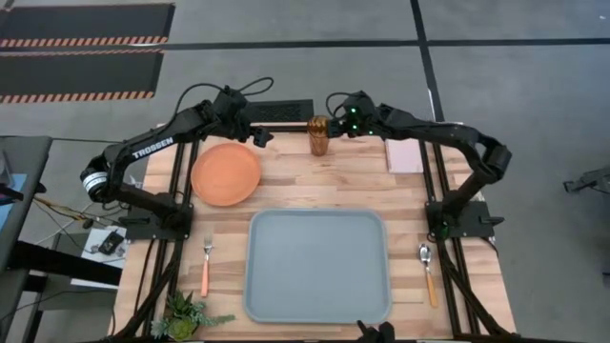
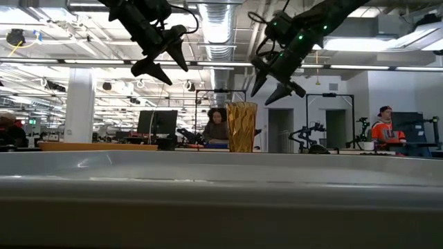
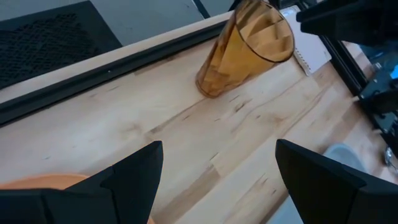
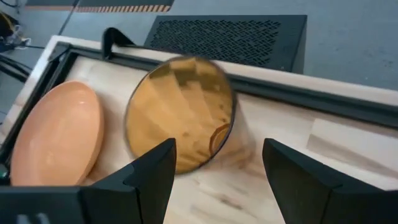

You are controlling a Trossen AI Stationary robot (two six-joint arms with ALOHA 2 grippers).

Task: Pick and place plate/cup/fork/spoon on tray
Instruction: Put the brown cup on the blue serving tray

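Both arms hover at the desk's far edge, the right gripper (image 2: 277, 81) and left gripper (image 2: 160, 57) with jaws spread either side of the upright cup (image 1: 318, 134), plate (image 1: 226, 173) beside it, tray (image 1: 317, 307) bare at the near edge.

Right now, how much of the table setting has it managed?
Nothing is on the tray yet. The right tool, open, hovers by the cup; the left tool, open, hangs near the plate. Fork and spoon lie untouched.
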